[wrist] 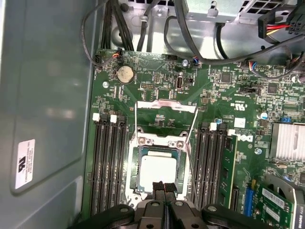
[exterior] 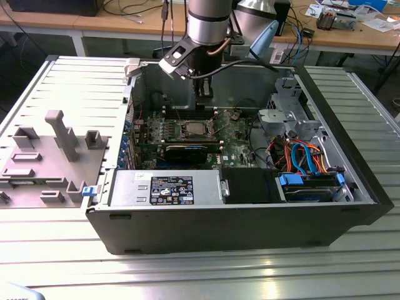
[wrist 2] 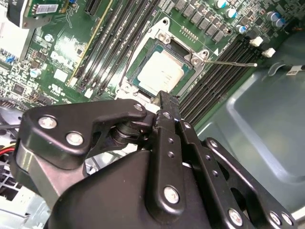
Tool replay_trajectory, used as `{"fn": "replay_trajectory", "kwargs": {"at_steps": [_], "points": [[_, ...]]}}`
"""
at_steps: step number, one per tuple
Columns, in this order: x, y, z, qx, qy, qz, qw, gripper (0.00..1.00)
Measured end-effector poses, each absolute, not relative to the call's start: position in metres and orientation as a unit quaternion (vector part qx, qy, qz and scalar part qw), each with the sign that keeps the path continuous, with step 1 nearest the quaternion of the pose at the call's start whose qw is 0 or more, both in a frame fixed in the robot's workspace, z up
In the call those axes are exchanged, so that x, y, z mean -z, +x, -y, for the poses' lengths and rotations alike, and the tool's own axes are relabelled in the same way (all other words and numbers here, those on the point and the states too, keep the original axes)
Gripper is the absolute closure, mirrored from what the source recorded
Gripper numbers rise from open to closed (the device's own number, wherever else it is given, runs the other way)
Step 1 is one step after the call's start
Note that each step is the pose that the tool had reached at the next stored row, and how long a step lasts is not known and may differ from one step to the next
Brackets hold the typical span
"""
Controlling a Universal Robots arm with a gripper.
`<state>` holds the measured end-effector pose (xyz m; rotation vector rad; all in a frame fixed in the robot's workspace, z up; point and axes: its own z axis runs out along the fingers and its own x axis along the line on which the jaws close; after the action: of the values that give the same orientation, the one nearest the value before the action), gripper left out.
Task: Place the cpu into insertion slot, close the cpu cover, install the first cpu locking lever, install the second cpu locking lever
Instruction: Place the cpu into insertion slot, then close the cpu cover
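- While the arm reached down into the open PC case in the exterior view, the gripper hung over the mobo, just above the socket area.
- Gripper fingers were pressed together in both wrist views, w/ nothing seen btwn them. The tips sat close over one edge of the cpu.
- Cpu lay flat inside the insertion slot, silvery top facing up, dark socket border visible round it. It also showed in the second wrist view.
- Cpu cover looked raised on its hinge, not lying on the chip; green board showed thru its central opening.
- One thin locking lever stuck out sideways from a socket corner, across the memory slots. Couldn't tell if it was latched.
- More long black memory slots ran along both sides of the socket; a coin battery sat further up the board.
- In the exterior view, the power supply filled the case's near side, and a cable bundle lay toward the exterior view's right.
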<state>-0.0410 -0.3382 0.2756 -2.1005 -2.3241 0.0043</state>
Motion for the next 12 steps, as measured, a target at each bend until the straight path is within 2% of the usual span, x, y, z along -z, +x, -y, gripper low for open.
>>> {"fn": "replay_trajectory", "kwargs": {"at_steps": [12], "points": [[-0.2769,-0.0405,0.3383,-0.001,-0.670,0.742,0.005,0.89]]}}
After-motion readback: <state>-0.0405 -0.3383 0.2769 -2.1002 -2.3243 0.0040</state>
